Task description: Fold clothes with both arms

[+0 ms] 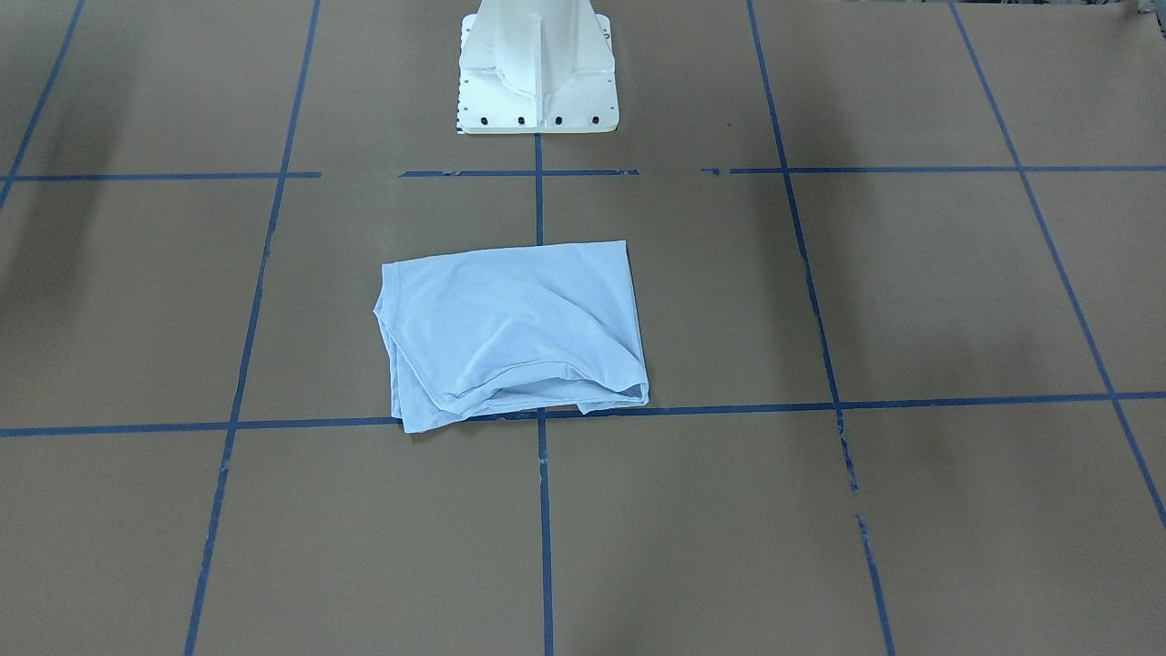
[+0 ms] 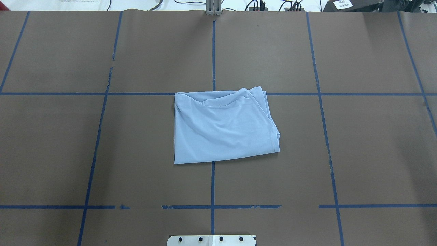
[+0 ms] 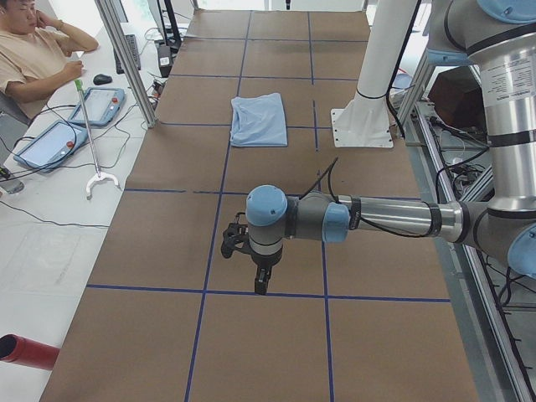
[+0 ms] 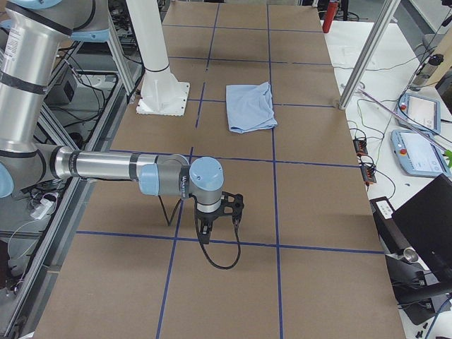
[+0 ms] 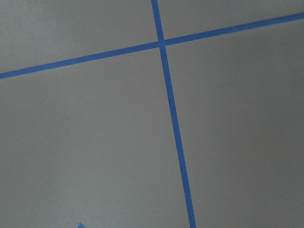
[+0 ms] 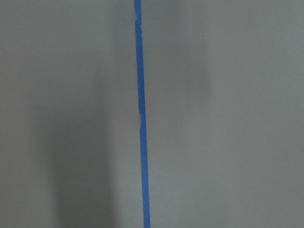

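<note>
The light blue T-shirt (image 2: pixel 222 126) lies as a rough rectangle in the middle of the brown desk (image 2: pixel 341 153), just in front of the white pedestal (image 1: pixel 537 73) and across the centre line of blue tape (image 2: pixel 213 61). It looks to be folded, though not tidily: the layers along its far edge gape and bulge, and one corner is stepped rather than flush. If another fold or a tidy-up is meant, the likely failure is a pincer catching only the top layer, which would peel the stack open instead of turning it over. A pull by one arm alone would probably drag the whole bundle askew across the desk. Both arms hang low over bare desk, well apart from the shirt, one towards each end. The left pincer (image 3: pixel 260 280) and the right pincer (image 4: pixel 212 226) show only in the side views, so I cannot tell whether either is open or closed. The wrist cameras show nothing but desk and tape. The collar, label and chest print are all hidden inside the folds.
</note>
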`<state>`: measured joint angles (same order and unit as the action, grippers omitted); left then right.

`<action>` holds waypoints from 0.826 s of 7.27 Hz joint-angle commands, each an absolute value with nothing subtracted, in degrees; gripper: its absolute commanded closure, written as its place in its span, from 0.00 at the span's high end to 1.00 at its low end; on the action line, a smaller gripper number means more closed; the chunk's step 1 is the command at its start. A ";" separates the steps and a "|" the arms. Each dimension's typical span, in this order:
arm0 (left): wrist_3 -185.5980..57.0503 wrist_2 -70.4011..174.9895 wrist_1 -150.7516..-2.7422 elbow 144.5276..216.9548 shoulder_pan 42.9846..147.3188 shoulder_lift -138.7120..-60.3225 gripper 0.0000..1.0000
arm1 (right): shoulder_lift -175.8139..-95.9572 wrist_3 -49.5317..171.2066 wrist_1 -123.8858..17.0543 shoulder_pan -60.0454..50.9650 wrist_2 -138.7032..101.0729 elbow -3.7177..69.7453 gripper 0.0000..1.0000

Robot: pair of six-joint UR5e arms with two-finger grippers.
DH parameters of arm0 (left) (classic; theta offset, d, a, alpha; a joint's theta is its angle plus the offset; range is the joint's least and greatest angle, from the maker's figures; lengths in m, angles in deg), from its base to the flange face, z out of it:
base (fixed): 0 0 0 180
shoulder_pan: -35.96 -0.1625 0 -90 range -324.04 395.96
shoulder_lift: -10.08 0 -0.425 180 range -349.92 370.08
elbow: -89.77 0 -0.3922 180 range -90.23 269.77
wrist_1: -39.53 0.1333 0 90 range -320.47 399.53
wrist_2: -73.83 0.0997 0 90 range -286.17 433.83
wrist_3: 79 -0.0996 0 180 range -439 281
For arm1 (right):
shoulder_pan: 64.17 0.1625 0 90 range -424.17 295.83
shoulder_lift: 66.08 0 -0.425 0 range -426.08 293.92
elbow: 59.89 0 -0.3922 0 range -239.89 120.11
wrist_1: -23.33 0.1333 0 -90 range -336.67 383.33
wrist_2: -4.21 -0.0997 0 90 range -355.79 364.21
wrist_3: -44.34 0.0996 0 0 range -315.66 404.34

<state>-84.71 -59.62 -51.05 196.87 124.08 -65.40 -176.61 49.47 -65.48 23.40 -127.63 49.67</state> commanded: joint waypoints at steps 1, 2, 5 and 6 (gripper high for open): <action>-86.89 -60.73 -51.17 197.09 124.20 -64.28 1.00 | -176.21 49.43 -65.44 23.37 -127.37 49.62 1.00; -88.74 -60.73 -50.74 197.35 124.29 -64.28 1.00 | -176.12 49.43 -65.44 23.37 -127.37 49.71 1.00; -88.67 -60.64 -50.99 197.27 124.29 -64.80 1.00 | -174.89 49.43 -65.44 23.28 -127.45 49.71 1.00; -88.93 -61.34 -51.08 197.00 124.29 -64.81 1.00 | -174.89 49.43 -65.44 23.28 -127.45 49.62 1.00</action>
<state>-88.67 -60.75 -50.94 197.30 124.28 -64.74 -175.16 49.44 -65.42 23.30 -127.46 49.70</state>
